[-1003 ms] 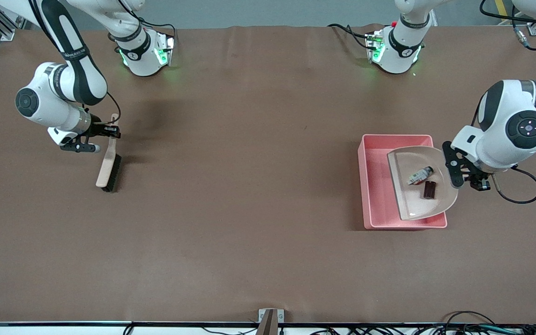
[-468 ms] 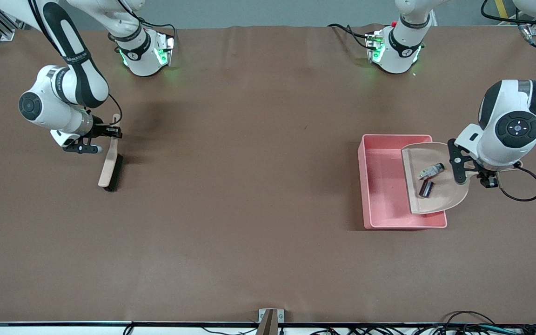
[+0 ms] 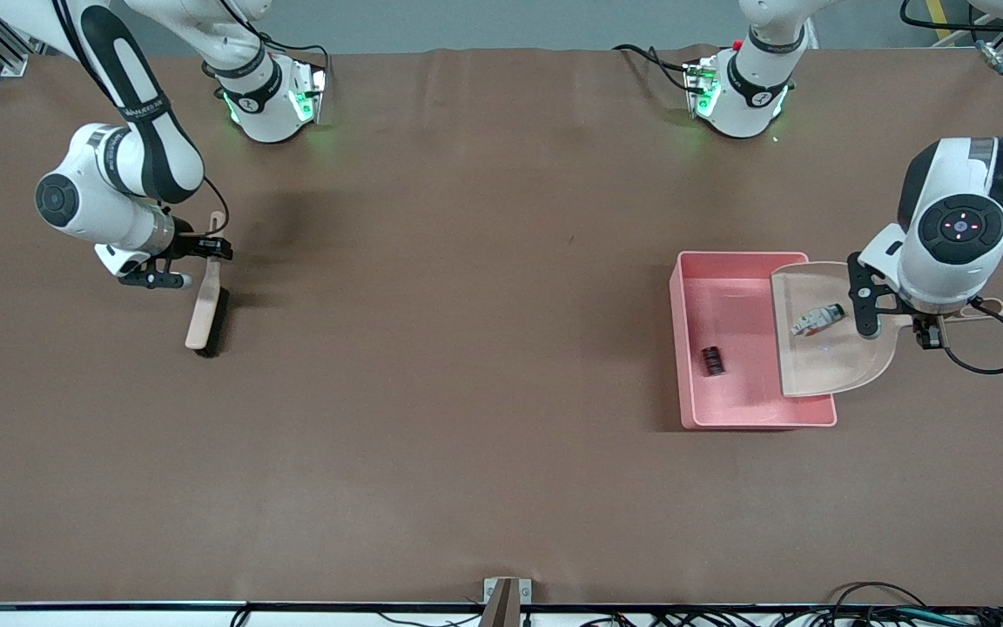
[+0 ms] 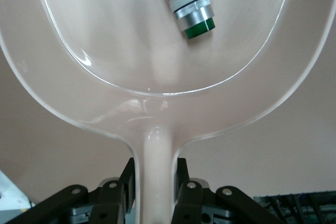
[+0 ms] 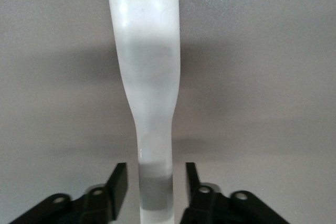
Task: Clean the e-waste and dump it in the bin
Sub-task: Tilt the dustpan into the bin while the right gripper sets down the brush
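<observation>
The pink bin (image 3: 681, 348) stands toward the left arm's end of the table. A dark flat chip of e-waste (image 3: 711, 360) lies on its floor. My left gripper (image 3: 895, 325) (image 4: 156, 176) is shut on the handle of the beige dustpan (image 3: 837, 361) (image 4: 157, 51), holding it tilted over the bin's rim. The white-grey component (image 3: 817, 319) (image 4: 191, 10) rests in the pan. At the right arm's end, my right gripper (image 3: 210, 249) (image 5: 156, 182) is open, its fingers standing apart on either side of the brush's handle (image 5: 149, 77).
The brush (image 3: 205, 306) lies on the brown mat with its black bristles toward the table's middle. Both robot bases (image 3: 271, 100) (image 3: 741, 96) stand along the edge farthest from the front camera. A small bracket (image 3: 506, 596) sits at the edge nearest it.
The left gripper has tipped and drawn the dustpan back over the bin's rim. The dark chip slid off into the bin. The right gripper has opened off the brush handle.
</observation>
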